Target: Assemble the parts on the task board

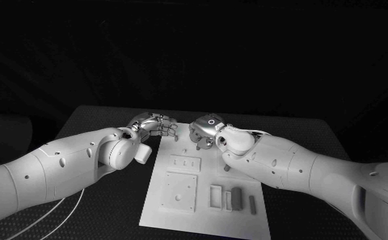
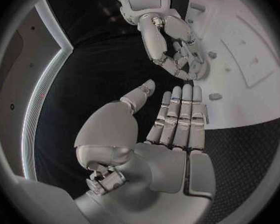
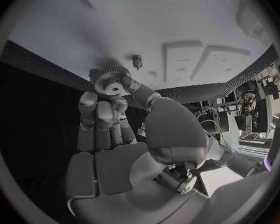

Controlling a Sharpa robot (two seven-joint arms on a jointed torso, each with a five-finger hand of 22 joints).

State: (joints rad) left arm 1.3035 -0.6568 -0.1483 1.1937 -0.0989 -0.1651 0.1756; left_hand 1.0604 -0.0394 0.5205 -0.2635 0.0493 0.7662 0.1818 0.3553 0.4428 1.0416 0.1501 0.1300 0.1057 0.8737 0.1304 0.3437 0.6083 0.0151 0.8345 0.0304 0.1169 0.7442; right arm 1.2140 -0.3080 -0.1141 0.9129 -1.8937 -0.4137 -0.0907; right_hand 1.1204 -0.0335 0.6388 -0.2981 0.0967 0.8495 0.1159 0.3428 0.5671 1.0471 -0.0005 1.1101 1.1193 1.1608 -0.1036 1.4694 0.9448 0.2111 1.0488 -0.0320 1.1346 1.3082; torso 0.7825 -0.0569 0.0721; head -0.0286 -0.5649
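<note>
Fingers of the right hand pinch a small toothed gear over the white task board, while the left hand holds nothing, fingers straight.

Smooth, matt white plastic forms the task board, lying on a dark, finely textured table. Glossy white shells cover both arms, while the left hand and right hand gleam like polished metal.
</note>
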